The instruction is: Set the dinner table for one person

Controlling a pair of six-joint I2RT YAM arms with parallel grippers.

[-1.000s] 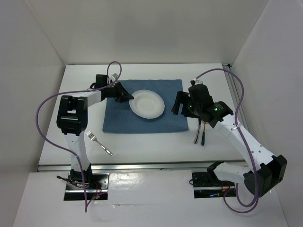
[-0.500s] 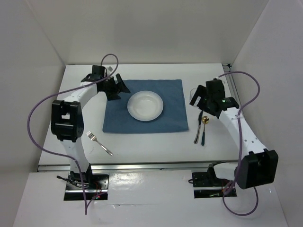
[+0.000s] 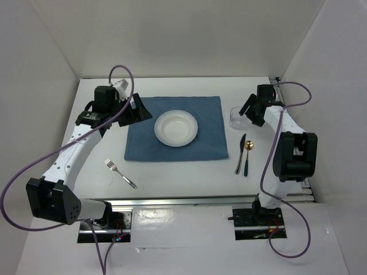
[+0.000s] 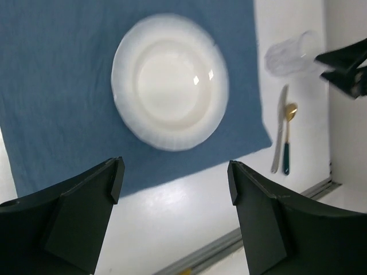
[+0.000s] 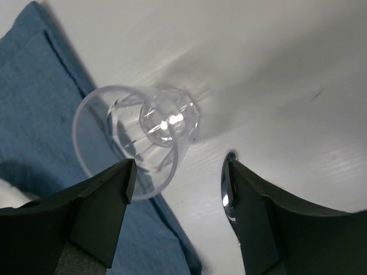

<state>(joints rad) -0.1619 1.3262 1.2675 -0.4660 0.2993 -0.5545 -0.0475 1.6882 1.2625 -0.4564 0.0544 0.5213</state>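
The dinner table (image 3: pixel 178 175) carries a blue mat (image 3: pixel 143 143) with a white plate (image 3: pixel 176 128) on it. A clear glass (image 3: pixel 237 118) stands upright just right of the mat. Below it lie a knife (image 3: pixel 240 153) and a gold spoon (image 3: pixel 248 153); a fork (image 3: pixel 120 173) lies left of the mat. My left gripper (image 3: pixel 137 109) hangs open over the mat's left edge, short of the plate (image 4: pixel 170 82). My right gripper (image 3: pixel 250 112) is open beside the glass (image 5: pixel 137 132), which sits just ahead of its fingertips (image 5: pixel 123 172), not between them.
White walls close in the table on the left, back and right. A metal rail (image 3: pixel 200 200) runs along the near edge and another (image 3: pixel 282 106) along the right side. Purple cables loop above both arms. The knife's tip (image 5: pixel 227 195) shows beside my right finger.
My left gripper has let go of the plate's rim, opened and drawn back left. My right gripper has swung from the mat's right edge to the back right, leaving the glass standing.
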